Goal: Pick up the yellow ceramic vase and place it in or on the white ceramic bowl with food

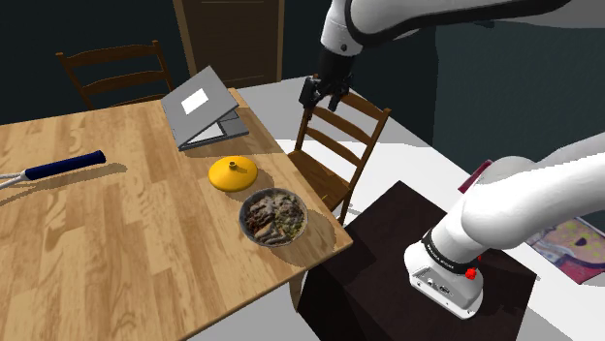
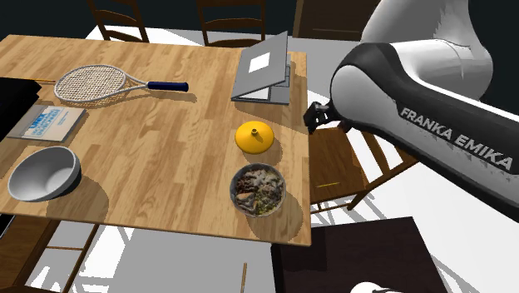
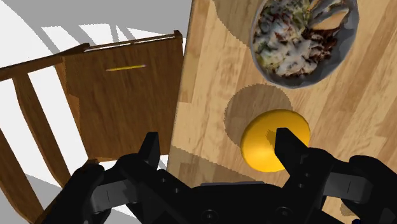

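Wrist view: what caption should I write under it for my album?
Open black gripper hovers by a squat yellow vase and a grey bowl of food.

I read desk (image 1: 126,242) from shoulder view: vase (image 1: 233,172) near right edge; food bowl (image 1: 244,215) just beside vase, nearer camera, close to desk corner, not touching it. Laptop (image 1: 201,105) behind vase, at far corner. Racket (image 2: 100,83) across desk, toward shoulder view's left. In second exterior view I find empty bowl (image 2: 43,173) at left, near front edge; book (image 2: 51,121) just behind it; racket beyond book. Chair (image 1: 339,145) against desk's right edge, level with vase. Stand (image 1: 388,252) off near corner, beside chair. Jaws above chair, outside desk edge.
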You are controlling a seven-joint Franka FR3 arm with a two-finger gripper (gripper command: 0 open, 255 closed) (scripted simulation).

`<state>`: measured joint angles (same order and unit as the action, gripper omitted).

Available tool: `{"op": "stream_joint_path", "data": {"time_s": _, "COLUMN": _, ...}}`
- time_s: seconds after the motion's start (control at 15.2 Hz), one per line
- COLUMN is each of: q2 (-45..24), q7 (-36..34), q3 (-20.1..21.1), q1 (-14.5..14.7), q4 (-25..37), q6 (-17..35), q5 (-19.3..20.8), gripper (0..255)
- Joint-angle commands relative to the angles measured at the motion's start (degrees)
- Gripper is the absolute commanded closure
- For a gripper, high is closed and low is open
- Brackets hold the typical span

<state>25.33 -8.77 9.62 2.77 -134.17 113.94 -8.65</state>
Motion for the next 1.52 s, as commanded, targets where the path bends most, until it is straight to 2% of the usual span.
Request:
{"op": "stream_joint_path", "data": {"time_s": 0.0, "q2": -4.24, "q7": -1.43, "q3": 1.51, "q1": 0.23, "q4": 1.72, "q6": 2.55, "q5": 0.36, "gripper": 0}}
{"op": "stream_joint_path", "data": {"time_s": 0.33, "q2": -14.62, "q7": -5.79, "q3": 5.06, "q1": 0.88, "q4": 6.78, "q6": 7.69, "q5": 2.61, "gripper": 0}}
{"op": "stream_joint_path", "data": {"time_s": 0.73, "q2": -27.86, "q7": -11.97, "q3": 8.00, "q1": 2.33, "q4": 15.19, "q6": 11.70, "q5": 7.86, "gripper": 0}}
{"op": "stream_joint_path", "data": {"time_s": 1.32, "q2": -48.56, "q7": -20.23, "q3": 8.14, "q1": 7.96, "q4": 33.10, "q6": 12.39, "q5": 17.05, "gripper": 0}}
{"op": "stream_joint_path", "data": {"time_s": 1.45, "q2": -49.20, "q7": -20.37, "q3": 7.96, "q1": 8.17, "q4": 33.15, "q6": 12.96, "q5": 17.26, "gripper": 0}}
